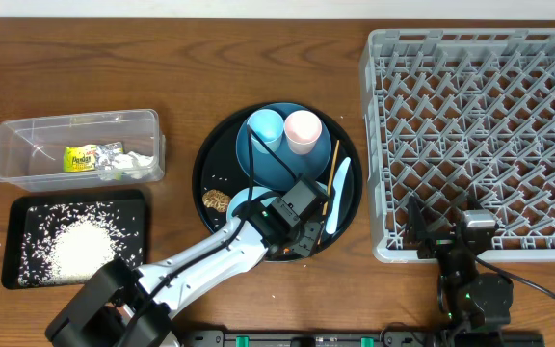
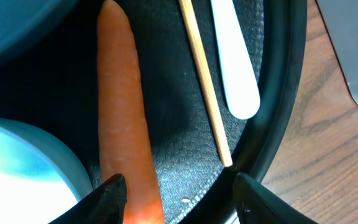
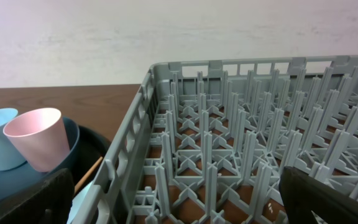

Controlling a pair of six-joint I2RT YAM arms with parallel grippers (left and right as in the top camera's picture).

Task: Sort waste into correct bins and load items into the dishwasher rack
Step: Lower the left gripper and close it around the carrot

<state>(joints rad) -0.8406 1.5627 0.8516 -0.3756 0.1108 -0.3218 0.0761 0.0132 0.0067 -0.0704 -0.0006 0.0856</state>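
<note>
Left gripper over carrot (fingers spread either side) in black tray.

There are two cups, a blue cup and a pink cup, two trays, a round tray and a rectangular tray, and one each of plate, bowl, carrot, chopstick, biscuit, wrapper, tub and rack.
</note>
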